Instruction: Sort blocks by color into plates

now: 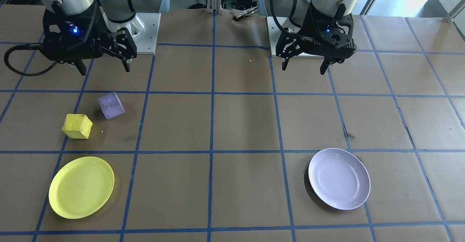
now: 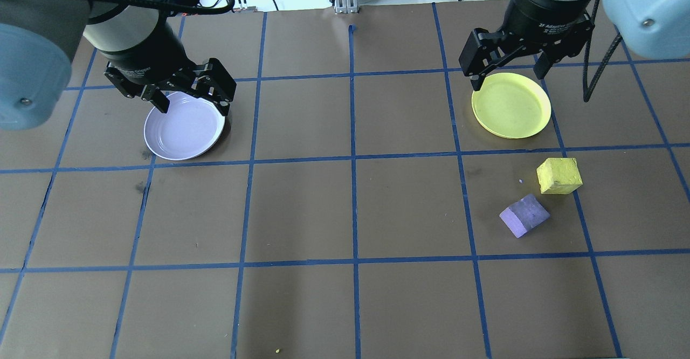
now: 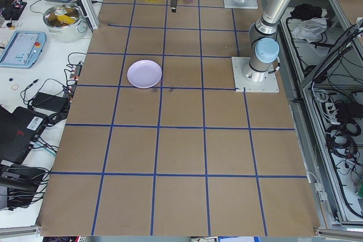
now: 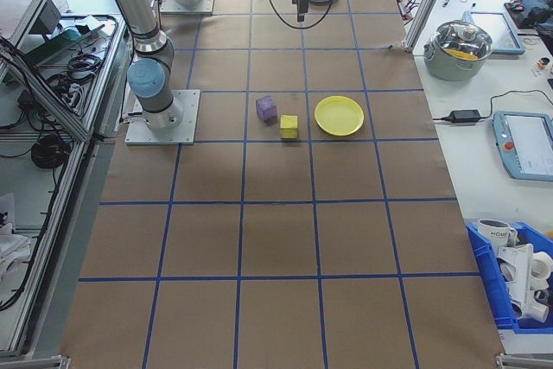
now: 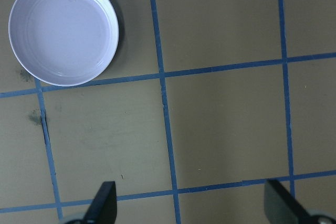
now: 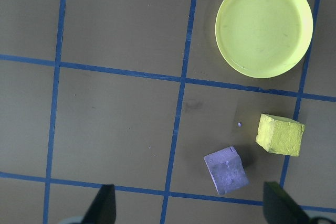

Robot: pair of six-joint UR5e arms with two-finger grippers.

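Both the left gripper (image 2: 192,99) and the right gripper (image 2: 505,69) hang up high with jaws wide and holding nothing, because the rough yellow foam cube (image 2: 559,175) and the rough purple foam cube (image 2: 524,215) sit on the brown table at about five o'clock from the round yellow plastic plate (image 2: 511,105), far from the round pale purple plastic plate (image 2: 184,125).

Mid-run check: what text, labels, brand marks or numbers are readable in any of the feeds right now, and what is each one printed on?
"2F Adaptive ..." on the right gripper body, overhead view; the rest is too small to read.
White lettering on the left gripper body, overhead view: blurred, unreadable.
A mark on the white cup in the blue bin, right side view: too small to read.
Purple block, yellow block, yellow plate, lavender plate: no text.
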